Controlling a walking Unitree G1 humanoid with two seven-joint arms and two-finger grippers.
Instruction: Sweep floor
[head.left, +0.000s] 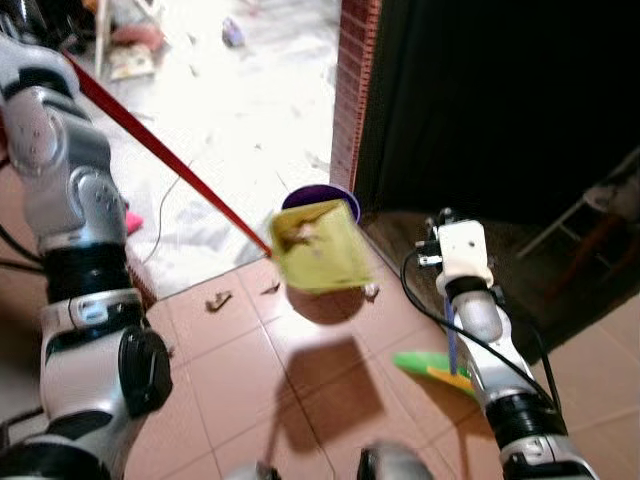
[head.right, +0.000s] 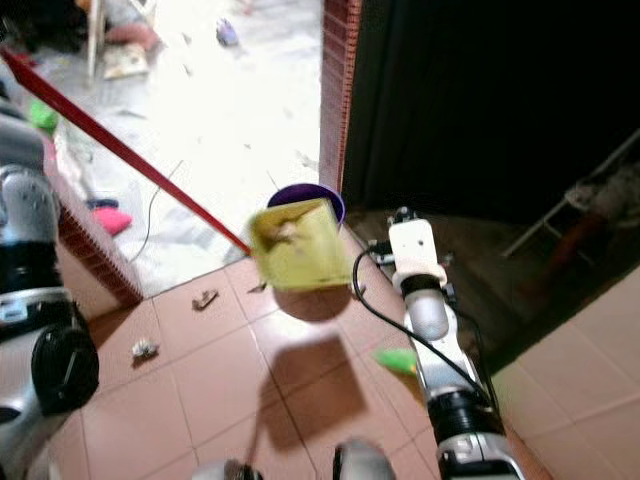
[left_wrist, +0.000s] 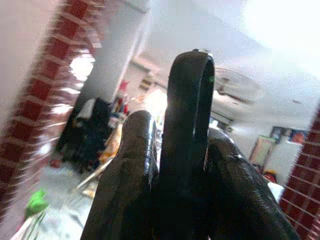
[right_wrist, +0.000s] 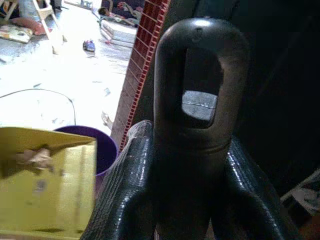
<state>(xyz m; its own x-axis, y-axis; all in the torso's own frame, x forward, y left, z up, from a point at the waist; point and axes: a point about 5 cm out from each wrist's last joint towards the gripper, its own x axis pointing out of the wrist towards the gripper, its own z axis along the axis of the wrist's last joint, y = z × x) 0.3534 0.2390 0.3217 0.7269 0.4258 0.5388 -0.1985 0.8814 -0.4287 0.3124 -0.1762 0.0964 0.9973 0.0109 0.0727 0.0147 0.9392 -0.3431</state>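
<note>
Underfoot, looks down on terracotta tiles (head.left: 230, 380) that end at a brick pillar (head.left: 350, 90), with a bright white floor beyond. Finds a long red handle (head.left: 170, 160) slanting in from behind the left arm, probably long so the pan can be worked without stooping; the left gripper holds its far end. Shows a yellow dustpan (head.left: 318, 245) at the handle's low end, lifted off the tiles and tilted, with swept-up litter (head.left: 300, 232) inside. Places it above and just in front of a purple bin (head.left: 300, 197) beside the pillar, seemingly lined up for tipping out. Puts the right gripper (right_wrist: 200, 125) facing the pan and bin, the left gripper (left_wrist: 185, 150) aimed up toward the ceiling; both claws are closed, each on the black end of a handle. Leaves a green-and-yellow broom head (head.left: 430, 365) low behind the right arm. Still counts loose scraps (head.left: 218, 298) on the tiles, so judges sweeping unfinished
</note>
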